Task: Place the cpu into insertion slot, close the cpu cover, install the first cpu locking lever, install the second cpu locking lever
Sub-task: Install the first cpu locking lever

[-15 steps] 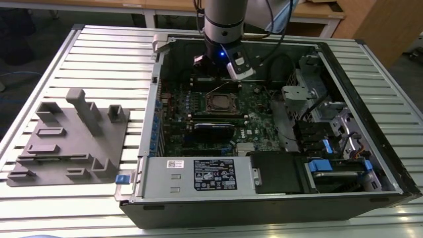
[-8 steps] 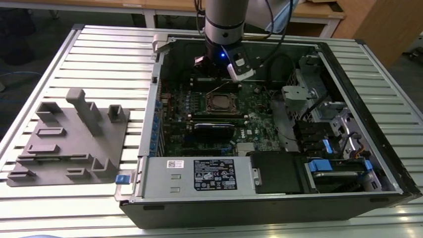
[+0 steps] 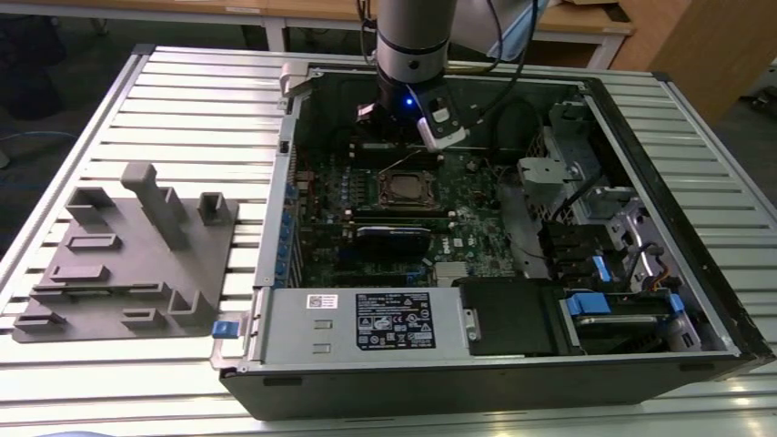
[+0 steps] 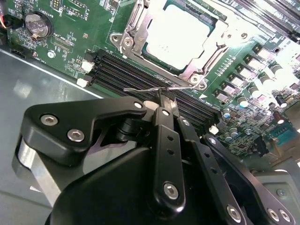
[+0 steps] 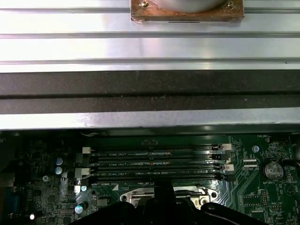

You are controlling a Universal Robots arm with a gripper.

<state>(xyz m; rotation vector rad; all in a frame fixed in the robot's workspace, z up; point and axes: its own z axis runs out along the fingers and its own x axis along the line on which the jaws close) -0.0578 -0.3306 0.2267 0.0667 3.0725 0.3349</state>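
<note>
Touches thin lever (image 4: 140,89) just beside the socket (image 4: 121,40) with claw (image 4: 164,99) closed; risks slipping off the springy wire, gouging memory slots (image 4: 117,63) next to the socket, leaving cover (image 4: 214,44) unlatched.

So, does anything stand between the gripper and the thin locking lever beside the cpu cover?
Nothing visible does. In the second wrist view the gripper sits right at the locking lever, with the cpu cover just beyond it.
</note>
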